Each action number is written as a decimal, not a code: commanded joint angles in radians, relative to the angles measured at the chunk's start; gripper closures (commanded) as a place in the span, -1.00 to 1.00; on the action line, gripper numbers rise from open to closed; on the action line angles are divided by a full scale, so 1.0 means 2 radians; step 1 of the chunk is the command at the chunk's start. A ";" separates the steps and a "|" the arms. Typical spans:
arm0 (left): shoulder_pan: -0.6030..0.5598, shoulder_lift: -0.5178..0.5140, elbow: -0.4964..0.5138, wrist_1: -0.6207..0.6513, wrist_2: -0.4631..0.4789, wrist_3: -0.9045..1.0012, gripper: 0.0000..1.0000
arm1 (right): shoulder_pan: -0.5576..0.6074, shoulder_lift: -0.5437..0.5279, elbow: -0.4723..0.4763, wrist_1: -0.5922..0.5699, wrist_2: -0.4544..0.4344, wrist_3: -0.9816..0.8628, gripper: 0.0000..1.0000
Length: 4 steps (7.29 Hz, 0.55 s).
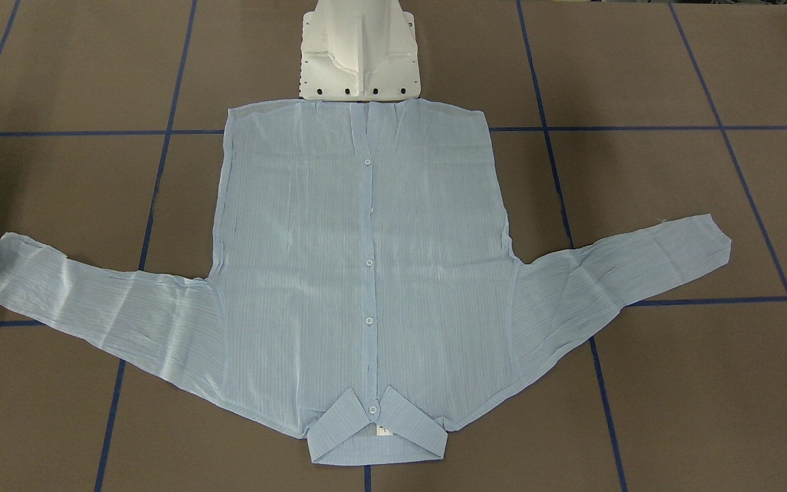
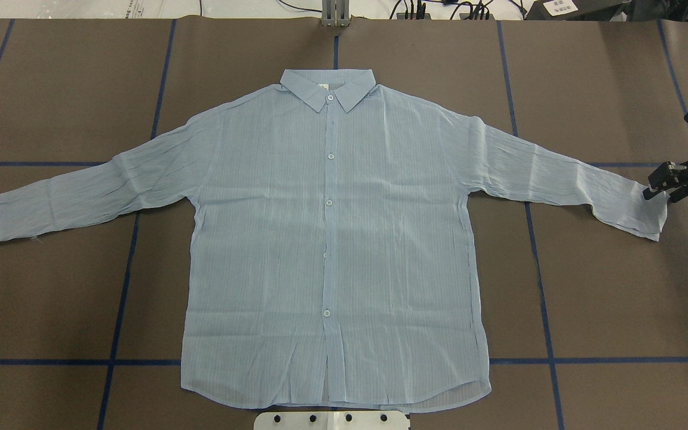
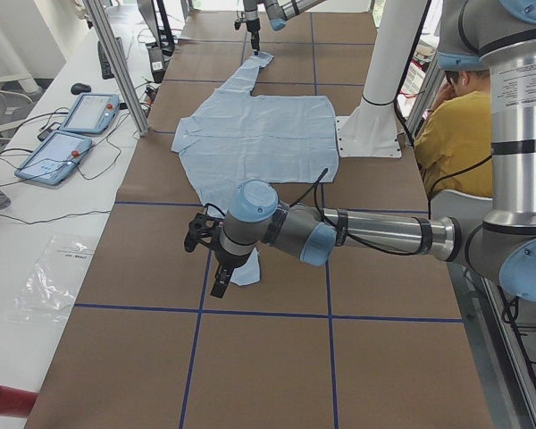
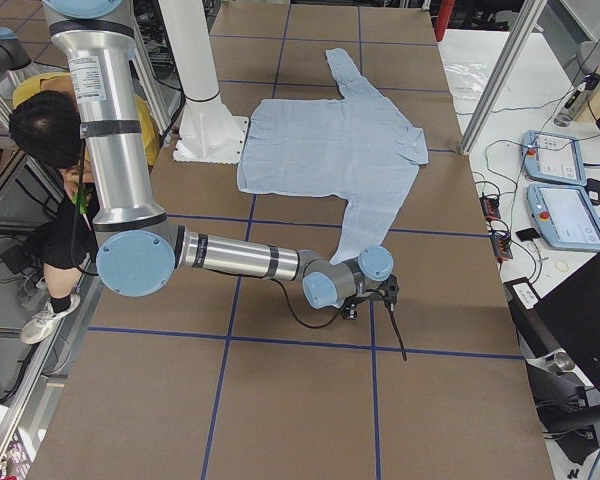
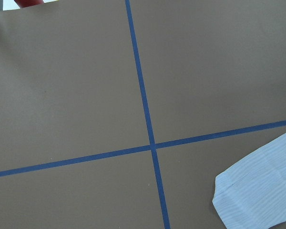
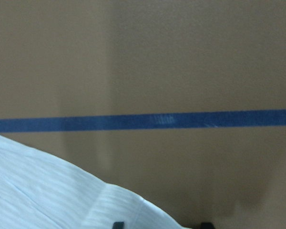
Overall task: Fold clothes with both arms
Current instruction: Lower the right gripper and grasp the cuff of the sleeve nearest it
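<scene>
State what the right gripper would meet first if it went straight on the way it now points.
Probably the shirt's sleeve cuff: the right gripper hangs over its edge, open. Depth is unclear.

My grey-silver tubular right arm (image 4: 235,260) stretches low and almost level, far out to the right. Its black two-finger right gripper (image 2: 657,185) points down, fingertips (image 6: 117,225) standing apart. My matching left arm (image 3: 375,234) reaches low to the left, wrist bent downward. I can't read how its black left gripper (image 3: 221,281) stands.
</scene>
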 commanded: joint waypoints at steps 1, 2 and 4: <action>0.000 0.000 0.001 0.000 0.000 0.000 -0.99 | 0.000 0.006 0.003 -0.003 0.011 0.000 1.00; 0.000 0.000 0.000 0.000 0.000 0.000 -0.99 | 0.001 0.006 0.002 -0.001 0.014 -0.001 1.00; 0.000 0.000 -0.001 0.000 0.000 0.000 -0.99 | 0.003 0.004 0.034 -0.006 0.023 0.001 1.00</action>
